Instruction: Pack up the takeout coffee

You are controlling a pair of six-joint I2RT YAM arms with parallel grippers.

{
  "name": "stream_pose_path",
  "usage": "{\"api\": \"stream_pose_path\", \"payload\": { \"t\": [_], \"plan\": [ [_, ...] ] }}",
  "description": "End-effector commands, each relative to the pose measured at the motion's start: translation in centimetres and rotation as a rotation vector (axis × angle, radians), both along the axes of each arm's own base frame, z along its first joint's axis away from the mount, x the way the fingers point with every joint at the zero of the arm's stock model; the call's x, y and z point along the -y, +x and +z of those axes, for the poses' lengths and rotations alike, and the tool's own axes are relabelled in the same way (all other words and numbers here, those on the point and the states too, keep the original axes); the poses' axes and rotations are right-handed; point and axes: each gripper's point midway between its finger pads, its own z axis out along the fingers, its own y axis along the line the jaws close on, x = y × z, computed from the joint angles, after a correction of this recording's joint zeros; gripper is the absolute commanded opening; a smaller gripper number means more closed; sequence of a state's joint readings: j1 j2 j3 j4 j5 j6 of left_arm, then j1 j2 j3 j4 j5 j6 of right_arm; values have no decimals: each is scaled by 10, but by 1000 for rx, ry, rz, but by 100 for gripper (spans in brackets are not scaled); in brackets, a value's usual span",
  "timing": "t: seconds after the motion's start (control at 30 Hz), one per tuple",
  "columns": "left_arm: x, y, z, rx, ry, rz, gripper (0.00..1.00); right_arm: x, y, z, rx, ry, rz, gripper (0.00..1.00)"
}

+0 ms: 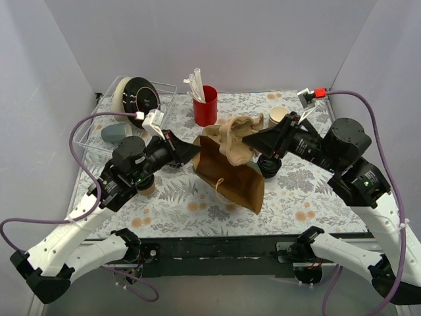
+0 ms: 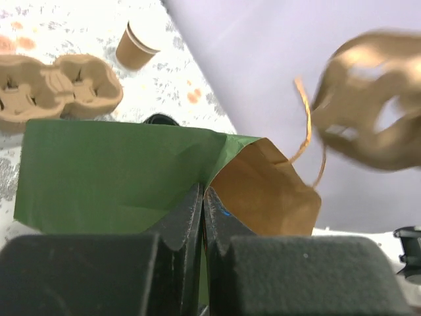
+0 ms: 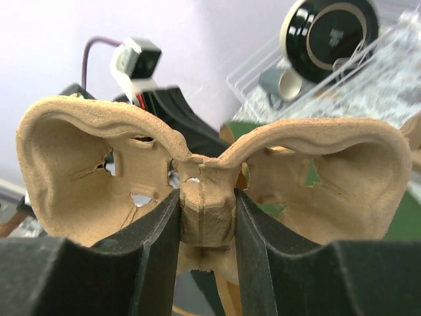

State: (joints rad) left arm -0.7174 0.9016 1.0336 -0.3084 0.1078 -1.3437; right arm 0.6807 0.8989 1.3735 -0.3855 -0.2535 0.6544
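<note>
Shows the left gripper [image 2: 202, 194] clamped fully shut on the rim of the paper bag [image 1: 230, 178], and the right gripper [image 3: 207, 210] part-open, gripping the centre ridge of a pulp cup carrier [image 3: 316, 164] at the bag's mouth. Places the takeout coffee [image 1: 270, 166], its black lid discernible, on the table [image 1: 316, 197] just beneath the left gripper, left of the bag. Leaves the mark on the far-left black disc [image 3: 329, 29] unreadable.

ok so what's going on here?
Bagging step. The left gripper has its jaws pinched on the rim of the paper bag, holding its mouth open. The right gripper has its jaws clamped on the centre of a moulded cup carrier, held in the air at the bag's mouth. The carrier's pockets look empty, and it is not in the bag yet.
</note>
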Motion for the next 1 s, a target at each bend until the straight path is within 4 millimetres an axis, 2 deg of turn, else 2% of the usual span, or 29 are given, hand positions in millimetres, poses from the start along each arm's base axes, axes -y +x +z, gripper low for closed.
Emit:
{"api": "stream_pose_path", "payload": {
  "t": [0.0, 0.03, 0.13, 0.27, 0.4, 0.43, 0.5, 0.53, 0.67, 0.7, 0.77, 0.83, 0.9, 0.97],
  "plan": [
    [-3, 7, -9, -16, -58, 65, 0, -9, -25, -11, -23, 19, 143, 10],
    [-4, 5, -8, -14, -69, 64, 0, -13, -27, -18, -35, 23, 170, 10],
    [-3, 3, -26, -65, -51, 62, 0, -19, -44, -22, -72, 61, 272, 10],
    [-3, 6, -38, -124, -42, 85, 0, -23, -59, -4, -44, 142, 362, 10],
    [-5, 15, -46, -197, -12, 145, 0, -21, -58, 12, -13, 164, 347, 10],
    [-4, 16, -37, -187, -23, 146, 0, -20, -58, 16, -8, 168, 346, 10],
    [-5, 18, -39, -212, -20, 166, 0, -21, -60, 27, -2, 171, 360, 10],
    [-7, 19, -29, -218, -44, 182, 0, -21, -62, 30, 0, 180, 372, 10],
    [-7, 18, -27, -234, -36, 183, 0, -19, -64, 48, 29, 223, 376, 10],
    [-11, 15, -23, -220, -42, 185, 0, -15, -66, 62, 79, 219, 361, 10],
    [-17, 12, -28, -227, -46, 203, 0, -13, -53, 64, 71, 194, 287, 10],
    [-22, 10, -31, -246, -31, 223, 0, -11, -55, 80, 109, 230, 281, 10],
    [-21, 8, -29, -268, -37, 218, 0, -13, -58, 85, 114, 246, 310, 10],
    [-19, 6, -23, -265, -74, 205, 0, -17, -63, 78, 89, 251, 362, 10]
  ]
}}
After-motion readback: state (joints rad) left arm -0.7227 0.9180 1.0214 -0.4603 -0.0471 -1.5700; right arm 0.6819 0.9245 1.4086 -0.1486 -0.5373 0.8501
